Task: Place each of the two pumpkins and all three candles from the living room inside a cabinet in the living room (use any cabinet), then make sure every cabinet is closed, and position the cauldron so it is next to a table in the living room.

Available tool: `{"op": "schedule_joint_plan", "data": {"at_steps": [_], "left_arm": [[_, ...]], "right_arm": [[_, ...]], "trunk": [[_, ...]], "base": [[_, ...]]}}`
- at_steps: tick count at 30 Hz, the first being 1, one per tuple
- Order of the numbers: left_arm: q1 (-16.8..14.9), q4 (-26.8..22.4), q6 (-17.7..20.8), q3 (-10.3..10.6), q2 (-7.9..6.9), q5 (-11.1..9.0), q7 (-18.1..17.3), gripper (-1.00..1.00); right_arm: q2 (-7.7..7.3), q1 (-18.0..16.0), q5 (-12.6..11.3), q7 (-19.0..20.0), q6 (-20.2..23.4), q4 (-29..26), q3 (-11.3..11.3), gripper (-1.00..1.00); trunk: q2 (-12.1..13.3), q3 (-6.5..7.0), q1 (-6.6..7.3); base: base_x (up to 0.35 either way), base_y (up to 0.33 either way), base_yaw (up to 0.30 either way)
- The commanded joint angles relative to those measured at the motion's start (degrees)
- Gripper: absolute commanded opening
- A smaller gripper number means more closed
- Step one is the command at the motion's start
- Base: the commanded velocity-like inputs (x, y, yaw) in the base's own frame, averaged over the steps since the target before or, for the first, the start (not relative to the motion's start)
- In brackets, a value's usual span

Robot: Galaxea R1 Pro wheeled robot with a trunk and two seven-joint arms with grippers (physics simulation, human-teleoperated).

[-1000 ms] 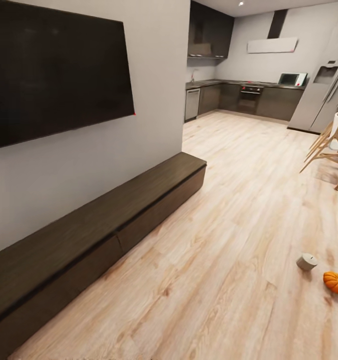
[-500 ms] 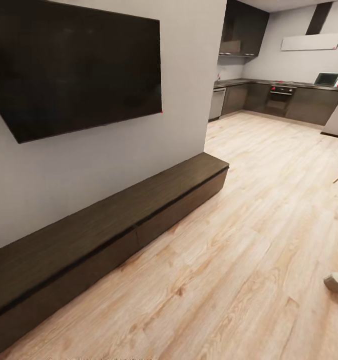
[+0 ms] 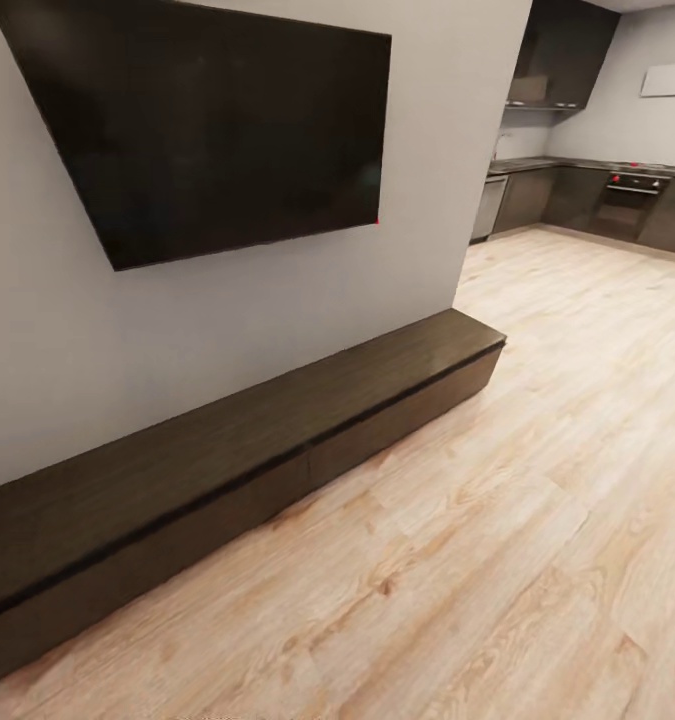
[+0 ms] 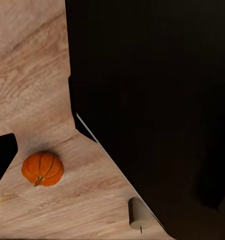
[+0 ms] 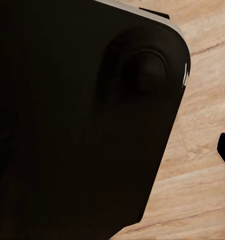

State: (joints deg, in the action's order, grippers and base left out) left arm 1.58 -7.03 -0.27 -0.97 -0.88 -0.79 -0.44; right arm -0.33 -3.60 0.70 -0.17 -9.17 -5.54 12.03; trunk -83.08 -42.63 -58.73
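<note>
The cabinet (image 3: 227,470), a long low dark-brown console, runs along the grey wall in the head view, and its drawer fronts sit flush and shut. In the left wrist view an orange pumpkin (image 4: 42,169) rests on the wood floor. A grey-tan candle (image 4: 138,216) lies close by, right against the edge of my dark body (image 4: 157,100). A dark sliver shows at the edge of each wrist view, and I cannot tell the state of either gripper from it. The cauldron is out of view.
A large black TV (image 3: 217,120) hangs on the wall above the cabinet. Open wood floor (image 3: 497,560) stretches to the right toward a dark kitchen (image 3: 617,190) at the back. My dark body (image 5: 77,125) takes up most of the right wrist view.
The head camera has swung left, so cabinet and TV now sit further right in the picture. The candle and pumpkin on the floor have left the head view at its right edge.
</note>
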Motion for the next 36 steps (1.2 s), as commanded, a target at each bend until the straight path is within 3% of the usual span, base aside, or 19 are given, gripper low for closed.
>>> {"op": "schedule_joint_plan", "data": {"at_steps": [1,29,36], "left_arm": [[0.00,0.00,0.00,0.00,0.00,0.00,0.00,1.00],[0.00,0.00,0.00,0.00,0.00,0.00,0.00,1.00],[0.00,0.00,-0.01,0.00,0.00,0.00,0.04,1.00]], "right_arm": [[0.01,0.00,0.00,0.00,-0.01,0.00,0.04,1.00],[-0.06,0.00,0.00,-0.08,-0.14,-0.05,0.05,1.00],[-0.11,0.00,0.00,-0.09,-2.54,0.00,0.01,1.00]], "trunk": [[0.00,-0.02,0.00],[0.00,-0.55,0.00],[0.00,-0.09,0.00]], "base": [[0.000,0.000,0.282],[0.000,0.000,0.280],[0.000,0.000,0.200]]}}
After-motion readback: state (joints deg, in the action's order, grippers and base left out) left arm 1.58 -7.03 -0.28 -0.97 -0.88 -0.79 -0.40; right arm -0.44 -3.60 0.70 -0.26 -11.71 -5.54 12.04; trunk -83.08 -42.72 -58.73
